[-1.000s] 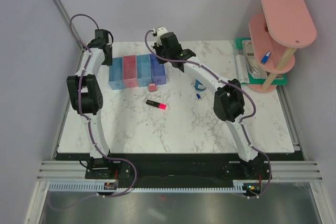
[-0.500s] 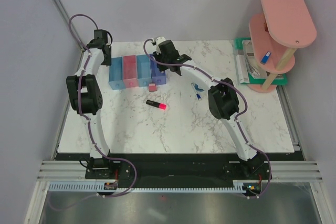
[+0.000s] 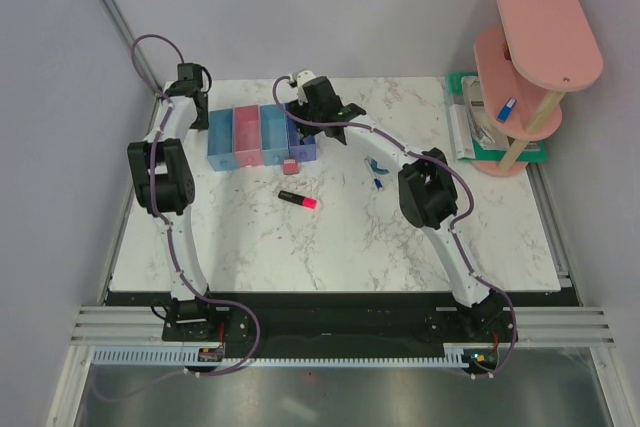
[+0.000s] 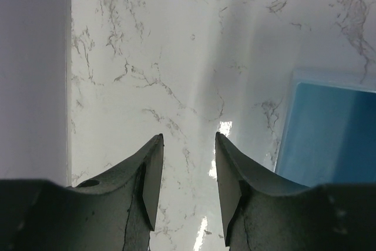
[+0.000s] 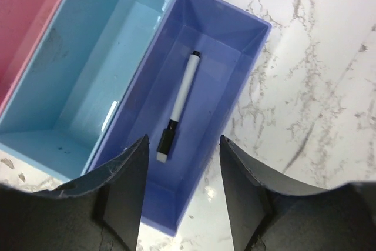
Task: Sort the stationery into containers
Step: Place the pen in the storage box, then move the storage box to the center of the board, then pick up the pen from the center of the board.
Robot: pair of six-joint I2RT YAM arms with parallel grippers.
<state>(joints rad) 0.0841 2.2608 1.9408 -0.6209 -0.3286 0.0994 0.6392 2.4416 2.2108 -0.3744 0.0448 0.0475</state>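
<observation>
A row of containers (image 3: 262, 135) stands at the back left: blue, pink, light blue and violet-blue trays. My right gripper (image 5: 183, 139) hovers open over the violet-blue tray (image 5: 249, 63), where a thin white and black pen (image 5: 181, 105) lies free. In the top view the right gripper (image 3: 305, 112) sits above that tray's far end. A black highlighter with a pink end (image 3: 298, 200) and a small pink eraser (image 3: 291, 166) lie on the table in front of the trays. Small blue items (image 3: 376, 169) lie further right. My left gripper (image 4: 188, 136) is open over bare marble beside the blue tray (image 4: 329, 136).
A pink two-tier shelf (image 3: 535, 57) stands at the back right on a green tray (image 3: 465, 132), with a small blue item (image 3: 507, 108) on its lower tier. The light blue tray (image 5: 88, 86) is next to the violet-blue one.
My right gripper has opened and the pen now lies in the violet-blue tray. The right arm moved down. The left arm edged down.
</observation>
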